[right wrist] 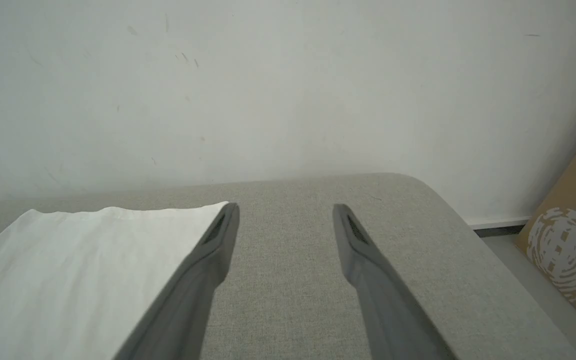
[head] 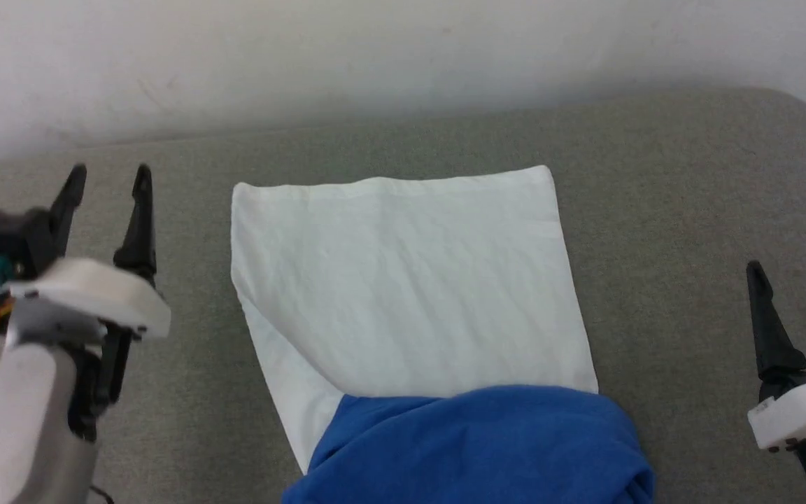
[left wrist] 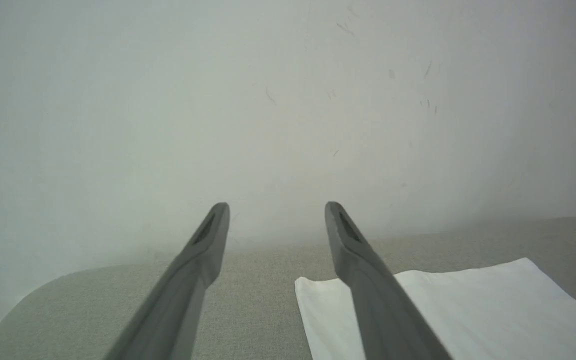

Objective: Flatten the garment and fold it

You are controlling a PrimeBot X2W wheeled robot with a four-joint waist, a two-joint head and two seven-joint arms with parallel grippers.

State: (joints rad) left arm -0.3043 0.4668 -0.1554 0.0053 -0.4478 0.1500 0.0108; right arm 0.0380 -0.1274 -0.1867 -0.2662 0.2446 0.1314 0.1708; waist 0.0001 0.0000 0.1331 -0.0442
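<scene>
Squarely between open left fingers [head: 138, 224] and open right fingers [head: 767, 329] lies the garment [head: 403, 280], untouched.

The garment [head: 403, 280] is plain white with a bright blue part at its 6 o'clock end, on a grey-beige woven cushion [head: 690, 210] below an off-white wall [head: 375, 56]. The left gripper [head: 110, 173] and right gripper [head: 784, 268] are black-fingered; a brown cardboard box [right wrist: 573, 250] carries a white mottled disc print
</scene>
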